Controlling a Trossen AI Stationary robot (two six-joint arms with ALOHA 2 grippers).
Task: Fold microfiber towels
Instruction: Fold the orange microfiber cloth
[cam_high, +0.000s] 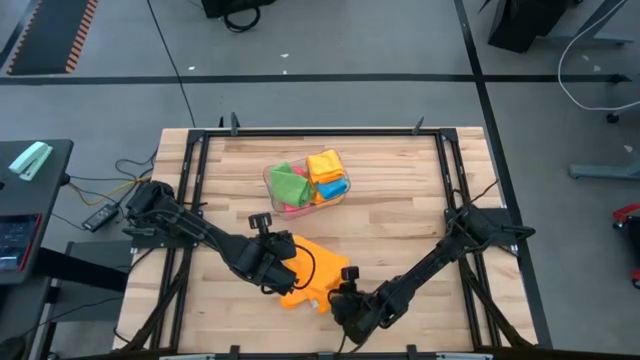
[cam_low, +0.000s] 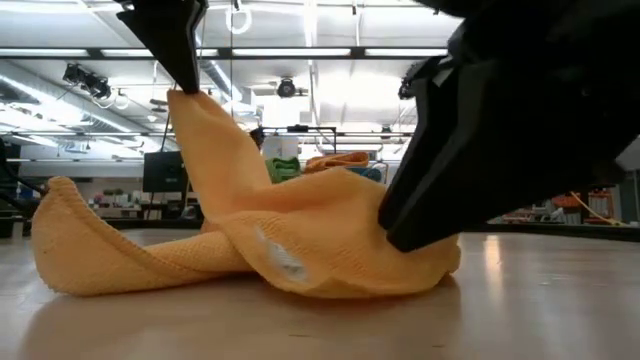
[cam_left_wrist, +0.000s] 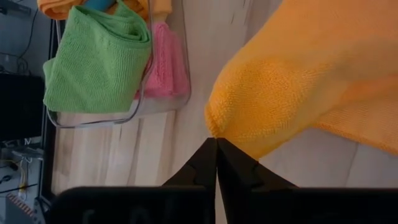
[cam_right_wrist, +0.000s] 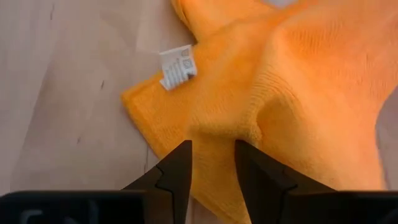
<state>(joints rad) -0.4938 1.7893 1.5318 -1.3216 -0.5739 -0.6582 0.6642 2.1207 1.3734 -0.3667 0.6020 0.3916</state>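
Looking down from the high view, you lose much of the crumpled orange microfiber towel under both dark arms, so its full outline cannot be made out. From the low view, the right gripper fills the picture's right side as a dark mass, cut off at the frame edge.

Your left gripper has its fingers pressed together on a corner of the orange towel, and the low view shows that corner lifted clear of the light wooden table while the rest of the cloth drapes down and rests on the wood. Your right gripper sits low at the towel's near edge, fingers a little apart with a fold of orange cloth between them; you cannot tell for certain whether they pinch it.

A small white sewn-in label lies at one edge of the towel; its print is too fine to read.

Farther back on the table, the clear plastic rectangular bin holds folded green, orange, blue and pink cloths, well apart from both grippers.
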